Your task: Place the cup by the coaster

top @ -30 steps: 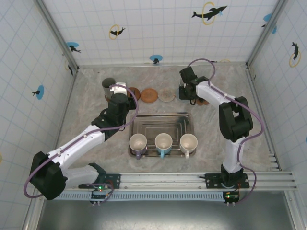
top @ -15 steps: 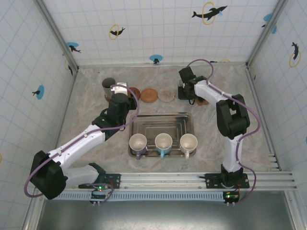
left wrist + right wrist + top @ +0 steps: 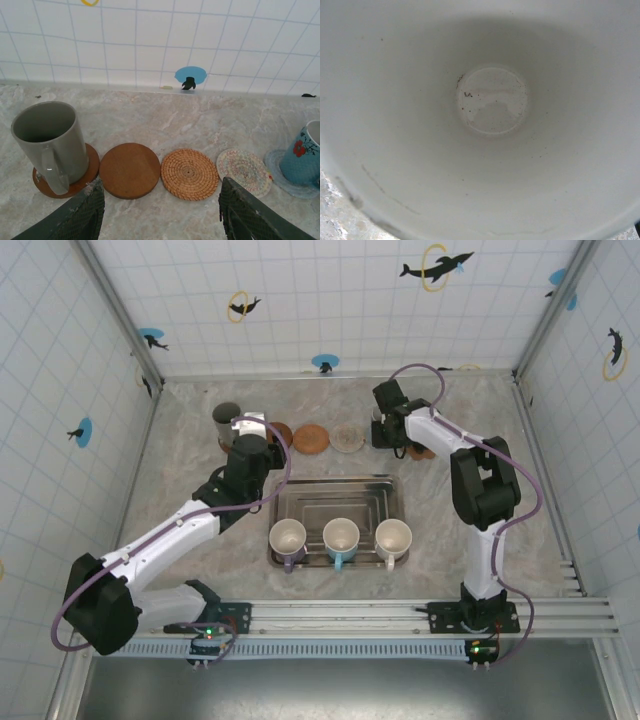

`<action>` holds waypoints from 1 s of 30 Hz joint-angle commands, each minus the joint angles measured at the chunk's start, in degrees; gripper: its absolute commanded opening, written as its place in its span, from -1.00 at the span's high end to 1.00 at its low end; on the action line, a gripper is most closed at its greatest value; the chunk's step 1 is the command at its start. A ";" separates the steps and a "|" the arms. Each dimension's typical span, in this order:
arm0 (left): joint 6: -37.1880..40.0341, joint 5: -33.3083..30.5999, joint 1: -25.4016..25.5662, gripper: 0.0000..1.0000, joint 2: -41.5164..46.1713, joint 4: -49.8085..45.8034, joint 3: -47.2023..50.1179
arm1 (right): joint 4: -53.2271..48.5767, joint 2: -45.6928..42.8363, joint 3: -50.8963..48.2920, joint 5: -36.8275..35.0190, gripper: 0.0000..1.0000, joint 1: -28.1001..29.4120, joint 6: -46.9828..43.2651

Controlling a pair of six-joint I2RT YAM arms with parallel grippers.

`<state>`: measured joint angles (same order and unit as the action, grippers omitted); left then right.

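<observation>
Closer, specks (image 3: 466, 93) inside the cup (image 3: 555, 165)

Five cups (image 3: 341, 537), maybe six coasters (image 3: 189, 174), one tray (image 3: 340, 490).

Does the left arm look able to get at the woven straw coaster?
Probably yes: the left gripper hangs open just short of the woven coaster, nothing between them; the grey mug stands just to the left.
</observation>
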<state>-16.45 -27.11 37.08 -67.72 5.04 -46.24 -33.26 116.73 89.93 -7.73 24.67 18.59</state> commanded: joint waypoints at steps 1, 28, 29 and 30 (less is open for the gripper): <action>1.15 -0.92 0.21 -0.22 -0.49 0.46 -1.96 | 1.31 0.52 3.39 -1.15 1.00 -0.18 -0.42; 1.24 -1.45 0.19 -0.22 0.53 -0.49 -1.98 | 0.21 0.81 2.97 -0.24 0.58 -0.04 -0.28; 1.24 -1.36 0.23 -0.22 0.57 -0.69 -1.93 | 0.20 0.76 3.06 0.13 0.52 -0.05 -0.24; 1.25 -1.36 0.24 -0.22 0.58 -0.82 -1.92 | 0.15 0.70 3.06 0.45 0.44 -0.06 -0.20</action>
<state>-16.43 -27.70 37.08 -67.96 4.78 -46.65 -33.28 117.23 90.41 -7.55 24.69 18.55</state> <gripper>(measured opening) 0.611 0.262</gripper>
